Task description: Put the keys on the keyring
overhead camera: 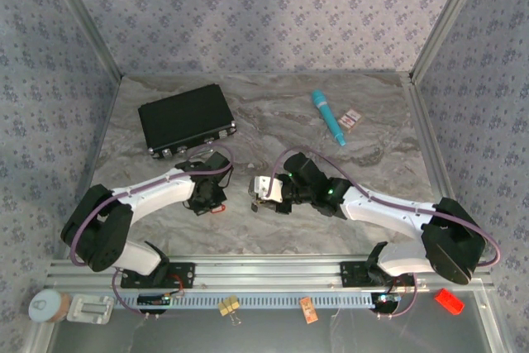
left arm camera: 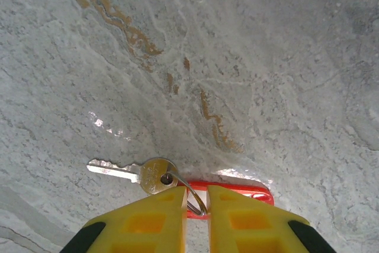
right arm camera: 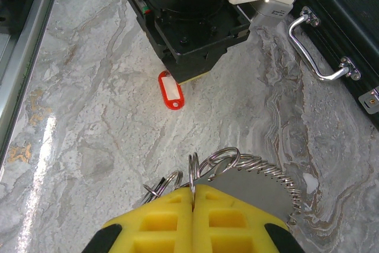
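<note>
Under your left gripper (left arm camera: 196, 194), jaws straddle the thin wire split ring (left arm camera: 193, 189) of the flat silver-and-brass key (left arm camera: 133, 172), blade crosswise leftward; near on its right, your right gripper (right arm camera: 193, 197) clamps the toothed silvery-grey metal keyring (right arm camera: 251, 185).

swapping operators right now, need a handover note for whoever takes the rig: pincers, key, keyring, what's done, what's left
Left pincer: nearly shut, straddling the split ring on the key; a firm grip is not certain.
Right pincer: shut on the keyring.
The key and its red tag lie on the table, apart from the keyring.
Done: keyring in hand.
Left: secure the key, bring it across, thread it onto the keyring.
</note>
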Tool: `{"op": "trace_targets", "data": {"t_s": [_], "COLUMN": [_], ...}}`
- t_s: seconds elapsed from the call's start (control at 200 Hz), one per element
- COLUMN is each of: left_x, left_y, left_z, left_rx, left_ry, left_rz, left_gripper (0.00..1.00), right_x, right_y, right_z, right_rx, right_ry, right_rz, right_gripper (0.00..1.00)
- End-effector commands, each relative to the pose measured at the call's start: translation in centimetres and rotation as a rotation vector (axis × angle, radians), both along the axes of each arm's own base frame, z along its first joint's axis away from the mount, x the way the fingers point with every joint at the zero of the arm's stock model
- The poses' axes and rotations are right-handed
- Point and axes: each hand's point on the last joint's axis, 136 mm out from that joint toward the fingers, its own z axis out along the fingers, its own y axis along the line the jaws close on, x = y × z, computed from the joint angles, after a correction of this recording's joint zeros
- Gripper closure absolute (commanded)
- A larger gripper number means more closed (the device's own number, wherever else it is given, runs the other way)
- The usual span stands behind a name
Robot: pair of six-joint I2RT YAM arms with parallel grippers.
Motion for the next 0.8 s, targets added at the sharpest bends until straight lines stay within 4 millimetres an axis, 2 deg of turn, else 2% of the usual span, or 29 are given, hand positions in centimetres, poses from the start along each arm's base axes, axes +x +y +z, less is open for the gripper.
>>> {"op": "trace_targets", "data": {"t_s": [0.0,0.54,0.795], "left_x": [0.22,-0.3,0.08], "left_y": [0.17,0.44,0.6], "left_z": [0.04,-0.69,0.07], "left_rx": [0.021,0.035,0.035], "left_ry": [-0.006,0.021,-0.012], "left_rz": [0.008,0.006,0.007], "left_gripper": [0.83,0.84,0.93], "right_x": [-0.07,-0.04,-0.02], "right_y": [0.23,0.23,0.24], "right_z": [1.44,1.43,1.49], "right_rx": [0.023,0.022,0.022], "right_ry": [-0.031,-0.031,-0.032], "right_rz": [0.01,0.01,0.011], "right_gripper": [1.0,1.0,1.0]}}
